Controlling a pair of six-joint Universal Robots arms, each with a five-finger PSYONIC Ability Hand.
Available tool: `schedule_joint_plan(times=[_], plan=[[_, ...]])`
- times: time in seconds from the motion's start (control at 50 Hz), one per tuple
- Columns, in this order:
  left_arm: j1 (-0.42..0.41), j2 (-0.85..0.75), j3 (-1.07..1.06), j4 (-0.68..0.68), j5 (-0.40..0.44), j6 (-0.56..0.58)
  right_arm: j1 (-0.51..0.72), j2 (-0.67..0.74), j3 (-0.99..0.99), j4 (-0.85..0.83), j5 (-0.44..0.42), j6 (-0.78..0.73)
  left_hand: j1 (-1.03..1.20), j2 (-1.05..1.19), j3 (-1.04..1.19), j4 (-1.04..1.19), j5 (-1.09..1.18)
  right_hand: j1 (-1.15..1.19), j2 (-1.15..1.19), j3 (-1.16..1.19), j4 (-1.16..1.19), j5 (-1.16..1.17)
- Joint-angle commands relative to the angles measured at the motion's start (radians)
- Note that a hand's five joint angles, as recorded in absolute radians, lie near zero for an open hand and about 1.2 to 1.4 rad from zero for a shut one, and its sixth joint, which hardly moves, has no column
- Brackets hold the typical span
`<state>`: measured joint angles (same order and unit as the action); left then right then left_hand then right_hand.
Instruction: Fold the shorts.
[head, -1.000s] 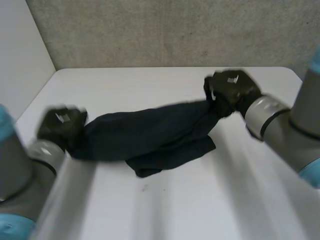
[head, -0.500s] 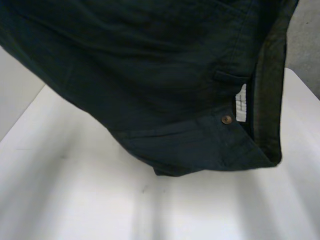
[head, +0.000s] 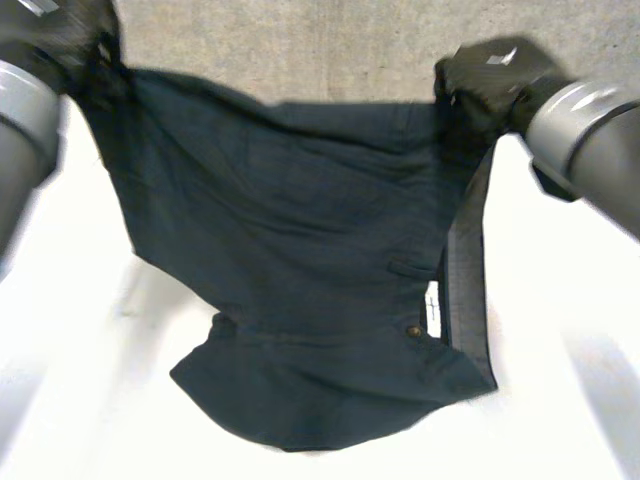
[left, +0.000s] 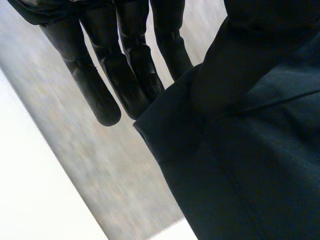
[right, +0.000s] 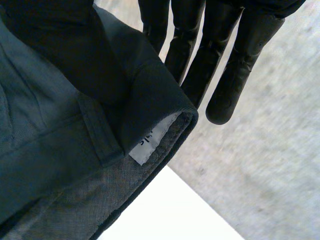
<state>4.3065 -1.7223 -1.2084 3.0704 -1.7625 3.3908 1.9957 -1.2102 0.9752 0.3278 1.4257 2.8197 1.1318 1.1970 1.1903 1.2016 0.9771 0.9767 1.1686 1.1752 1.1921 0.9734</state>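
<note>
Left hand (left: 127, 70): pinches one upper corner.
Right hand (head: 490, 80): pinches waistband corner.
Dark navy cloth shorts (head: 290, 250): hang spread between them.

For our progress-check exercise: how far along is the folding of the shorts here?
Done: the shorts are held up over the white table, spread wide. In hand: the left hand pinches one upper corner, the right hand the waistband end by the label. Left: no fold is visible yet; they probably need laying flat, then folding.
</note>
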Motion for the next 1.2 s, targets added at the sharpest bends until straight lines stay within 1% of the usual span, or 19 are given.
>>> schedule_joint_plan(times=[0.02, 0.04, 0.08, 0.12, 0.14, 0.16, 0.18, 0.28, 0.34, 0.4, 0.48, 0.54, 0.62, 0.7, 0.8, 0.94, 1.0, 1.08, 1.2], plan=[[-0.002, -0.347, 0.226, 0.082, -0.002, 0.007, 0.0, 0.238, -0.085, -0.254, 0.093, -0.005, 0.264, 0.199, 0.206, 0.195, 0.245, 0.42, 0.228, 0.221, 0.204, 0.248], [-0.002, -0.417, 0.293, 0.102, -0.002, 0.007, 0.0, 0.28, -0.096, -0.351, 0.143, -0.009, 0.264, 0.199, 0.206, 0.195, 0.245, 0.42, 0.228, 0.221, 0.204, 0.248], [-0.007, -0.485, 0.366, 0.128, 0.0, 0.005, 0.0, 0.317, -0.098, -0.45, 0.183, -0.02, 0.264, 0.199, 0.206, 0.195, 0.245, 0.42, 0.228, 0.221, 0.204, 0.248], [-0.024, -0.565, 0.451, 0.169, 0.002, 0.002, 0.0, 0.365, -0.101, -0.568, 0.219, -0.046, 0.104, 0.039, 0.046, 0.035, 0.084, 0.42, 0.228, 0.221, 0.204, 0.248], [-0.031, -0.583, 0.469, 0.183, 0.003, 0.005, 0.0, 0.388, -0.105, -0.608, 0.229, -0.065, -0.164, -0.229, -0.223, -0.234, -0.184, 0.049, -0.143, -0.15, -0.167, -0.123], [-0.051, -0.623, 0.504, 0.211, 0.006, 0.012, 0.002, 0.414, -0.107, -0.63, 0.235, -0.094, -0.858, -0.924, -0.917, -0.928, -0.878, -0.685, -0.877, -0.883, -0.9, -0.856], [-0.059, -0.635, 0.516, 0.221, 0.008, 0.012, 0.002, 0.429, -0.112, -0.628, 0.237, -0.114, -0.957, -1.022, -1.016, -1.027, -0.977, -0.802, -0.994, -1.001, -1.018, -0.973], [-0.079, -0.654, 0.514, 0.24, 0.012, 0.01, 0.006, 0.439, -0.101, -0.569, 0.239, -0.151, -0.957, -1.022, -1.016, -1.027, -0.977, -0.802, -0.994, -1.001, -1.018, -0.973], [-0.091, -0.632, 0.449, 0.232, 0.009, 0.01, 0.003, 0.344, -0.008, -0.477, 0.228, -0.151, -0.957, -1.022, -1.016, -1.027, -0.977, -0.802, -0.994, -1.001, -1.018, -0.973], [-0.09, -0.522, 0.325, 0.205, 0.006, 0.005, -0.008, 0.269, 0.065, -0.423, 0.214, -0.152, -0.957, -1.022, -1.016, -1.027, -0.977, -0.802, -0.994, -1.001, -1.018, -0.973], [-0.086, -0.353, 0.054, 0.142, 0.011, -0.002, -0.029, 0.109, 0.27, -0.271, 0.034, -0.192, -0.933, -0.998, -0.992, -1.003, -0.953, -0.802, -0.994, -1.001, -1.018, -0.973], [-0.085, -0.231, -0.149, 0.122, 0.011, -0.005, -0.069, 0.039, 0.385, -0.217, -0.068, -0.229, -0.898, -0.963, -0.956, -0.968, -0.918, -0.802, -0.994, -1.001, -1.018, -0.973], [-0.096, -0.096, -0.405, 0.125, 0.02, -0.004, -0.145, -0.125, 0.593, -0.196, -0.221, -0.308, -0.76, -0.825, -0.818, -0.83, -0.78, -0.496, -0.688, -0.695, -0.712, -0.668], [-0.119, -0.005, -0.584, 0.123, 0.058, -0.008, -0.179, -0.163, 0.706, -0.191, -0.3, -0.37, -0.689, -0.755, -0.748, -0.759, -0.709, -0.285, -0.477, -0.483, -0.5, -0.456], [-0.152, 0.044, -0.718, 0.119, 0.113, -0.063, -0.215, -0.178, 0.796, -0.19, -0.343, -0.425, -0.461, -0.526, -0.519, -0.53, -0.48, -0.099, -0.291, -0.298, -0.315, -0.271], [-0.159, 0.033, -0.766, 0.103, 0.123, -0.162, -0.247, -0.143, 0.838, -0.207, -0.378, -0.471, -0.452, -0.517, -0.51, -0.521, -0.471, -0.081, -0.273, -0.28, -0.297, -0.253], [-0.159, 0.006, -0.763, 0.103, 0.126, -0.183, -0.248, -0.065, 0.818, -0.246, -0.403, -0.48, -0.466, -0.531, -0.525, -0.536, -0.486, -0.154, -0.346, -0.353, -0.37, -0.326], [-0.16, -0.068, -0.735, 0.102, 0.123, -0.183, -0.248, -0.013, 0.787, -0.315, -0.4, -0.48, -0.551, -0.616, -0.609, -0.621, -0.571, -0.451, -0.642, -0.649, -0.666, -0.622], [-0.16, -0.131, -0.689, 0.111, 0.11, -0.176, -0.247, 0.061, 0.749, -0.386, -0.396, -0.477, -0.645, -0.71, -0.704, -0.715, -0.665, -0.46, -0.652, -0.659, -0.676, -0.631]])
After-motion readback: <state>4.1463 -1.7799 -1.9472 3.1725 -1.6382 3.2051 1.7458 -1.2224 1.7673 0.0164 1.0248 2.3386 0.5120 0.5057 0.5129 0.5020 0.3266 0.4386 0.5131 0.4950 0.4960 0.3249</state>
